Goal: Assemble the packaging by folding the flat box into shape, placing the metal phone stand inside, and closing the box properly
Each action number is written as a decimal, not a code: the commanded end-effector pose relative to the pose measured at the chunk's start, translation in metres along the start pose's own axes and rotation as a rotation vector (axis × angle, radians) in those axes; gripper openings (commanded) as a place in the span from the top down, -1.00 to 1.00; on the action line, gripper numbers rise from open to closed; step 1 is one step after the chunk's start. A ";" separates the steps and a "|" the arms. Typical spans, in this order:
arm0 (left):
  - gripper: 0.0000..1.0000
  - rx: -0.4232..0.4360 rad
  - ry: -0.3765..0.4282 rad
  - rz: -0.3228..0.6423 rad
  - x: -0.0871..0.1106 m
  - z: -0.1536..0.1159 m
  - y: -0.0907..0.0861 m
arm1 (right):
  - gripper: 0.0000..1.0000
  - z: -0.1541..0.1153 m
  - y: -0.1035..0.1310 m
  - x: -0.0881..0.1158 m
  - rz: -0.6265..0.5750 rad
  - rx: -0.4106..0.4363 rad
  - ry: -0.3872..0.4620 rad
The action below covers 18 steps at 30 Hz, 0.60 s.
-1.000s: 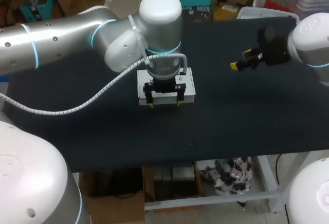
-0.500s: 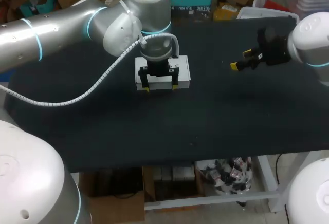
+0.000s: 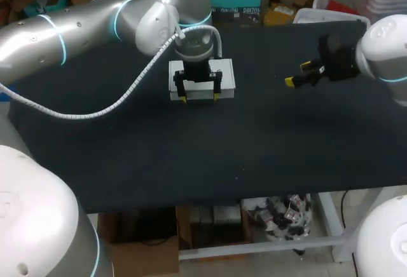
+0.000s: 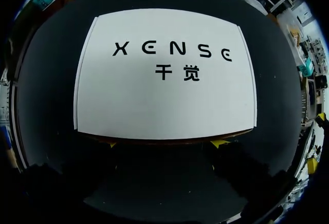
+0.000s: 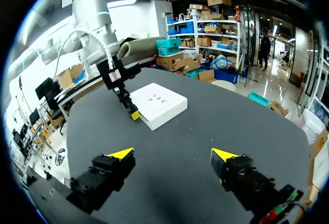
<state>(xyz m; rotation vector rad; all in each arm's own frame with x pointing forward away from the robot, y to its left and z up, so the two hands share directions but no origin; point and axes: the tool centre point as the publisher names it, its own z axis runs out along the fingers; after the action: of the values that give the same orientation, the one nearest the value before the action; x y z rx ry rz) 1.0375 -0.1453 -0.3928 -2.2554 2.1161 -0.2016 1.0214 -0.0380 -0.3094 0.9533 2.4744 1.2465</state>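
A white closed box (image 3: 227, 79) with black print on its lid lies flat on the black table, left of the middle toward the far side. My left gripper (image 3: 201, 98) points down at the box's near edge, open, with both yellow tips against that same near side. From the left wrist view the box lid (image 4: 164, 75) fills the space ahead of the left gripper (image 4: 166, 144). My right gripper (image 3: 297, 74) hangs open and empty above the table's right side. In the right wrist view the box (image 5: 157, 103) lies well ahead of the right gripper (image 5: 172, 154). No phone stand is in sight.
The black table top (image 3: 254, 150) stretches wide on the near side and between the two arms. The left arm's white cable (image 3: 95, 113) loops over the table's left part.
The left arm has moved toward the table's far edge, and the box has slid that way with it. The right arm has kept still.
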 end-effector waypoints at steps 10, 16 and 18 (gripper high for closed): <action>-1.00 -0.035 -0.032 -0.029 0.006 0.002 -0.041 | -1.00 -0.001 0.000 -0.002 0.000 -0.002 0.008; -1.00 -0.032 -0.030 -0.053 0.002 -0.001 -0.055 | -1.00 -0.001 0.000 -0.002 0.000 -0.002 0.008; -1.00 -0.018 -0.017 -0.052 0.000 -0.004 -0.054 | -1.00 -0.001 0.000 -0.002 0.000 -0.002 0.008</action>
<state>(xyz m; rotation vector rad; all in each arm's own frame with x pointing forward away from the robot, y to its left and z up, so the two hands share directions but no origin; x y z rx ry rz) 1.0881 -0.1419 -0.3860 -2.3156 2.0553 -0.1658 1.0216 -0.0379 -0.3095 0.9534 2.4747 1.2461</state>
